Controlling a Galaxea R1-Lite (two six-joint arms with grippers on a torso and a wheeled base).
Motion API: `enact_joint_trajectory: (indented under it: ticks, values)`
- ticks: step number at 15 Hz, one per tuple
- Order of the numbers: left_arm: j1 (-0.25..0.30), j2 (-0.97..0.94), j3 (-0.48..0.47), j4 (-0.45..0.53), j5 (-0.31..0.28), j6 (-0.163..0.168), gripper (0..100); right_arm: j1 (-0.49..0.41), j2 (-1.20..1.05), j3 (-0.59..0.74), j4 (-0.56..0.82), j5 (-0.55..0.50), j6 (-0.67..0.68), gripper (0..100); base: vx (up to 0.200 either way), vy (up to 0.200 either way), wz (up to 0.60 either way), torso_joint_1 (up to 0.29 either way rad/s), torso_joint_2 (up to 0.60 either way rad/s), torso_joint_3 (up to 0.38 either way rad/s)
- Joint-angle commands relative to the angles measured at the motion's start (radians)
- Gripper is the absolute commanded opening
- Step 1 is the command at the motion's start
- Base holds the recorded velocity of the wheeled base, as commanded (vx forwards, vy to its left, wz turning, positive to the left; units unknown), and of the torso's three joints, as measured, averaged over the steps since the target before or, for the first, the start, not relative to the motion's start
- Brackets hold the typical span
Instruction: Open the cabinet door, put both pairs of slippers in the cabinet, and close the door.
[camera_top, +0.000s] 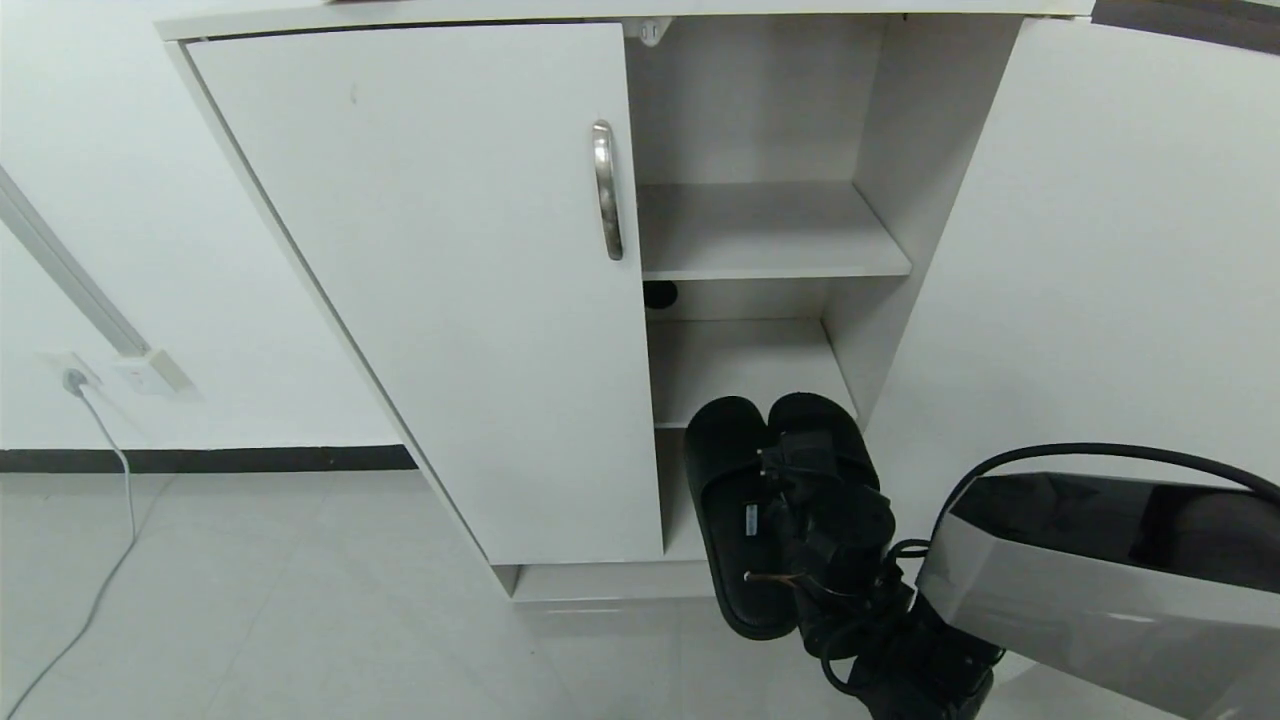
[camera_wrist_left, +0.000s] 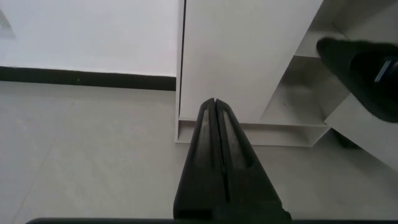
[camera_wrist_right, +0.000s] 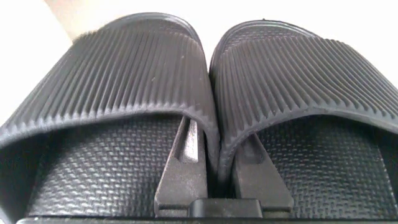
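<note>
While the right gripper (camera_top: 790, 470) is pinching the slippers (camera_top: 730, 500) together just before the lower shelf (camera_top: 740, 365), their toes are risking snagging its lip and twisting loose; the left gripper (camera_wrist_left: 216, 124) is hanging closed, empty.

I see my left gripper (camera_wrist_left: 215, 104), its two dark fingers pressed flat together, hanging over pale floor tiles (camera_wrist_left: 87, 149) and aimed at the foot of the white cabinet (camera_wrist_left: 249, 56), beside its open shelves (camera_wrist_left: 298, 93), a black slipper (camera_wrist_left: 360, 65) and a black baseboard (camera_wrist_left: 87, 78).
</note>
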Motion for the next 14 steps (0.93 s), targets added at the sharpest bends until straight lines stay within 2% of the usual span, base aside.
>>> enact_joint_trajectory:
  ticks: [1, 7, 10, 12, 14]
  values:
    - [-0.001, 0.002, 0.000, 0.000, 0.001, 0.000, 0, -0.005, 0.028, -0.002, -0.002, 0.000, -0.002, 0, 0.200, 0.000, 0.00, -0.002, 0.00, 0.002]
    - [0.001, 0.002, 0.000, 0.000, 0.001, 0.000, 0, -0.009, 0.031, -0.002, -0.002, 0.001, -0.003, 0, 0.200, 0.000, 0.00, 0.005, 0.01, -0.001]
    - [0.001, 0.002, 0.000, 0.000, 0.001, 0.000, 0, -0.026, 0.033, -0.023, 0.033, 0.003, -0.005, 0, 0.000, 0.000, 0.00, 0.000, 0.00, 0.000]
    - [0.001, 0.002, 0.000, 0.000, 0.001, -0.002, 0, -0.080, 0.046, -0.120, 0.122, 0.006, 0.030, 0, 0.000, 0.000, 0.00, 0.000, 0.00, 0.000]
    - [0.001, 0.002, 0.000, 0.000, 0.002, -0.002, 0, -0.094, 0.056, -0.194, 0.232, 0.021, 0.079, 0, 0.000, 0.000, 0.00, 0.000, 0.00, 0.000]
